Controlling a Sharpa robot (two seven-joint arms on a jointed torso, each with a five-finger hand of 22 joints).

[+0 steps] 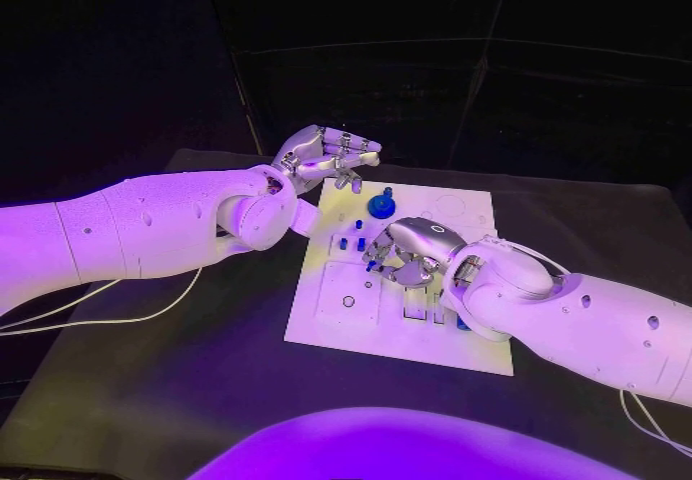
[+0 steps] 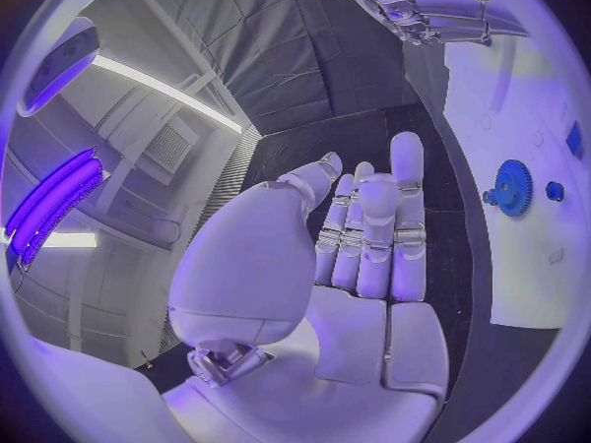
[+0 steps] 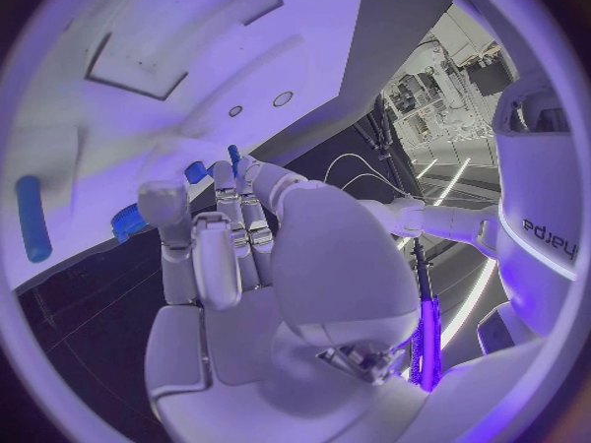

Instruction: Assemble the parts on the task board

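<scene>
The left hand is hovering above the far left corner of the white board, its silver fingers curled loosely inward with nothing between them. In the left wrist view the same hand is showing its fingers laid side by side and nearly straight, the palm bare, so it is holding nothing.

The right hand is reaching down over the middle of the board, fingers bent toward the surface among several small blue pieces. In the right wrist view its fingers are lying close together with blue pieces showing just past the fingertips; whether it is pinching one or only touching the board cannot be told.

A blue gear with a small blue piece beside it is standing on the far part of the board, between the two hands and near the left hand; the left wrist view is showing it as a toothed disc beside a smaller blue round piece. A long blue bar is lying on the board off to one side of the right hand.

The board is a flat matte plate with cut-out slots and round holes, lying on the black bench, whose surface looks like dark cloth.
</scene>
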